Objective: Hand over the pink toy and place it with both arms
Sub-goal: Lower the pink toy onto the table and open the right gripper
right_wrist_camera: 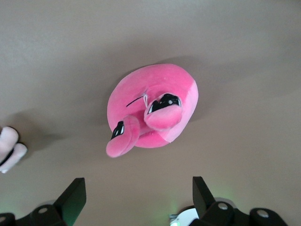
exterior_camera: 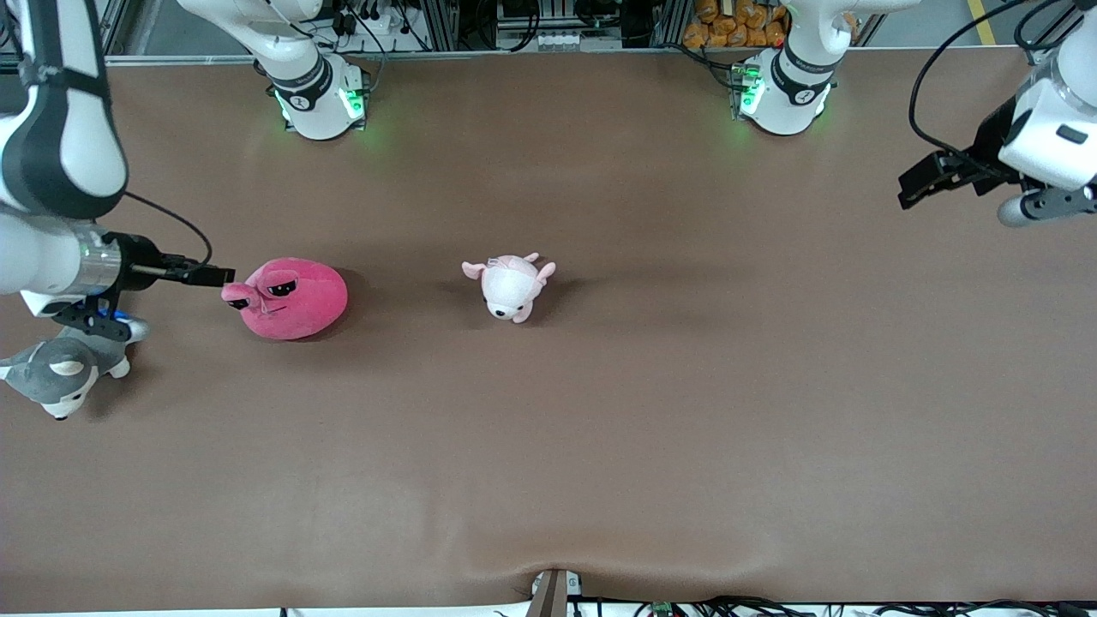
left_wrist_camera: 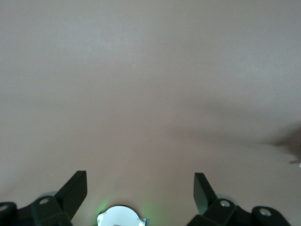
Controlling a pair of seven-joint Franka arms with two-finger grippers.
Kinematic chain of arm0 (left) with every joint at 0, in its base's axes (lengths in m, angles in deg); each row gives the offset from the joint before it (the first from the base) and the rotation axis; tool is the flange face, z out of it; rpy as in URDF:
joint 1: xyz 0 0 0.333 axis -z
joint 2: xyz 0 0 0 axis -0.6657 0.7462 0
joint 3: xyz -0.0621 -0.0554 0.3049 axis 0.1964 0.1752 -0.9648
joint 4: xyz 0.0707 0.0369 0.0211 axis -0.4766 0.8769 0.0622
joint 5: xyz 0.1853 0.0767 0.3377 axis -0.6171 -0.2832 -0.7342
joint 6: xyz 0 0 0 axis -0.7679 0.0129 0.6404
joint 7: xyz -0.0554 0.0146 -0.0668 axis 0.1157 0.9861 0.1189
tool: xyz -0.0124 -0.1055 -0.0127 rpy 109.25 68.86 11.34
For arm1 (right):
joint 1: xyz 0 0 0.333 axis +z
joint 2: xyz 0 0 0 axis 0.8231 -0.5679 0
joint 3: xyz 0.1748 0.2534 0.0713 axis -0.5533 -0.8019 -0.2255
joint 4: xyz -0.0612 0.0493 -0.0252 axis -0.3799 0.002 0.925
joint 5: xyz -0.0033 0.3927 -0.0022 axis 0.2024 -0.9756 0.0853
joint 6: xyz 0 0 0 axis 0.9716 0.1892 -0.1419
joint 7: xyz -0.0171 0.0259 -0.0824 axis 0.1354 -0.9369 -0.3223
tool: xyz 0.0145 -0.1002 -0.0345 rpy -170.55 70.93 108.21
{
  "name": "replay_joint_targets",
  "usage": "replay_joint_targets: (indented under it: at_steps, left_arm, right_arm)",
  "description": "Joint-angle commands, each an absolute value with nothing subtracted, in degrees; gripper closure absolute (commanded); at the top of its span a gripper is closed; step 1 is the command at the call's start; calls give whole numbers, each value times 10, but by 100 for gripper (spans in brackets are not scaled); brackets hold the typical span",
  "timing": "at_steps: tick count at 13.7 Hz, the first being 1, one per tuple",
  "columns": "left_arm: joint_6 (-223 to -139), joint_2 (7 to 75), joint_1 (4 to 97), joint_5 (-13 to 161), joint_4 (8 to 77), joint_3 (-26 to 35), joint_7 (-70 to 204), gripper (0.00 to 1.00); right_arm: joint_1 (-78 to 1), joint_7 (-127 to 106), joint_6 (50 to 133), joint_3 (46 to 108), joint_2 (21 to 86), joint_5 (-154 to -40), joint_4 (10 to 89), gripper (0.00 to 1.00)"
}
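The pink toy [exterior_camera: 291, 298] lies on the brown bench [exterior_camera: 600, 446] at the middle left of the front frame, free of any grip, so the placing looks done or nearly so. The right tool [exterior_camera: 214, 276] sits just beside the toy's eye bumps, jaws spread and holding nothing; the right wrist view shows both fingers [right_wrist_camera: 73, 194] apart with the toy [right_wrist_camera: 151, 109] lying clear of them. My reading is that this tool should lift straight away without snagging the protruding bumps, since soft plush drags easily. The left tool [exterior_camera: 921, 182] waits at the upper right of the frame, jaws spread, over bare bench. The toy is a round, squashy hot-pink blob with black half-lidded eyes; a small pale plush [exterior_camera: 510, 287] lies mid-frame, and a grey husky plush [exterior_camera: 60, 370] sits at the left edge. The bench cover is matte and slightly rippled.
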State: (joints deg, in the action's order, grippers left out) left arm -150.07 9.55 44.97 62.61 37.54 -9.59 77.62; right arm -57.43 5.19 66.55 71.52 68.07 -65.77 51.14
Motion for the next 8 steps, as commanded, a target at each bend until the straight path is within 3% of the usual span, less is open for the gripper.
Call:
replay_joint_targets:
  at_steps: [1, 4, 8]
  left_arm:
    - [-1504, 82, 453, 631, 381, -101, 767, 0]
    - [-1503, 83, 452, 635, 370, -101, 767, 0]
    - [-1490, 77, 450, 631, 360, -107, 762, 0]
  right_arm:
    - [-562, 23, 696, 719, 740, -620, 564, 0]
    - [-570, -42, 762, 722, 807, -620, 639, 0]
    - [-568, -45, 736, 722, 807, -619, 574, 0]
